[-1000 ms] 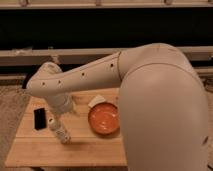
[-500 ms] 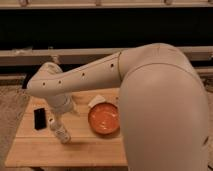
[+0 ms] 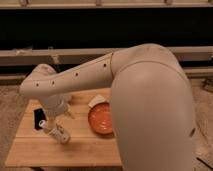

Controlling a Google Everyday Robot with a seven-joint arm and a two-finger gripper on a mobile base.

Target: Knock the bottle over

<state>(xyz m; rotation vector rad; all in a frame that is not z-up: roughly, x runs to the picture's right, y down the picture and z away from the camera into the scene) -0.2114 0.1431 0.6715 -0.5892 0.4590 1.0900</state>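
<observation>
Bottle (image 3: 56, 132) tilted under claw (image 3: 50, 121).

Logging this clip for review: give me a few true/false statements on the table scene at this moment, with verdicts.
1. The orange bowl sits on the wooden table, right of the gripper. True.
2. The gripper is raised high above the table. True: it is well above the tabletop.
3. A black object lies near the table's left edge. True.
4. The orange bowl is turned upside down. False: it rests open side up.
5. The bottle is next to the gripper. False: it is under it.
</observation>
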